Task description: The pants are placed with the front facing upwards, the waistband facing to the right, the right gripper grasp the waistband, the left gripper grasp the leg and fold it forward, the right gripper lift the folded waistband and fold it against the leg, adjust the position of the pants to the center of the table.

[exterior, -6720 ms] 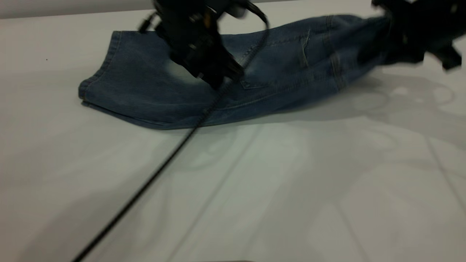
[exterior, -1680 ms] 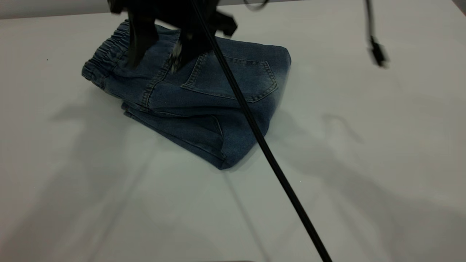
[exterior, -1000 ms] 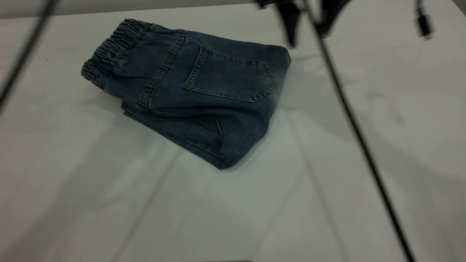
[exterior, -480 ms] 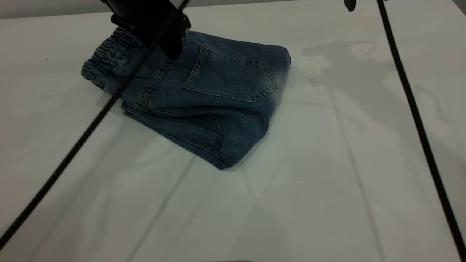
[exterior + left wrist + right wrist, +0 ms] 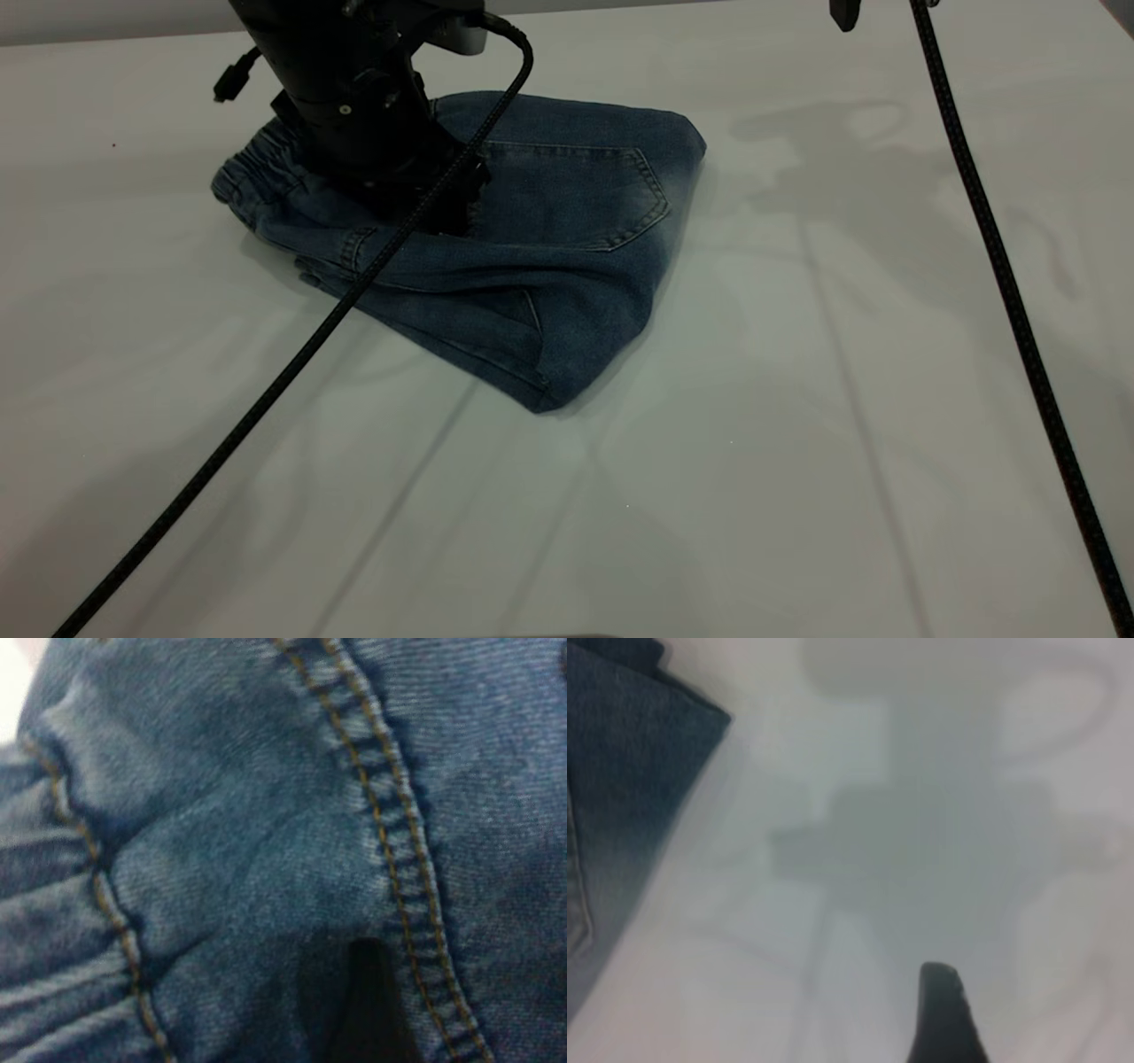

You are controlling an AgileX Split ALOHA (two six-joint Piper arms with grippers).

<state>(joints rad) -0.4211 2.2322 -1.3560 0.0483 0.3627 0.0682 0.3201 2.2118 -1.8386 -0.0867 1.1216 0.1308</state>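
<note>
The pants (image 5: 567,266) lie folded into a compact blue denim bundle on the white table (image 5: 797,461), patch pocket (image 5: 576,190) on top. The gathered waistband (image 5: 244,173) is at the bundle's left end. My left gripper (image 5: 443,208) presses down on the denim just right of the waistband, beside the pocket. The left wrist view is filled with denim, tan double stitching (image 5: 390,842) and waistband gathers (image 5: 44,930). My right gripper (image 5: 948,1010) hangs over bare table to the right of the pants, whose corner (image 5: 629,753) shows; it is above the exterior view's top edge.
A black braided cable (image 5: 266,416) runs from the left arm down to the front left corner. A second cable (image 5: 1010,292) crosses the right side of the table. Bare table lies in front of and to the right of the pants.
The left arm has come down onto the pants beside the waistband, and the waistband end has shifted slightly to the right. The right arm has withdrawn to the upper right.
</note>
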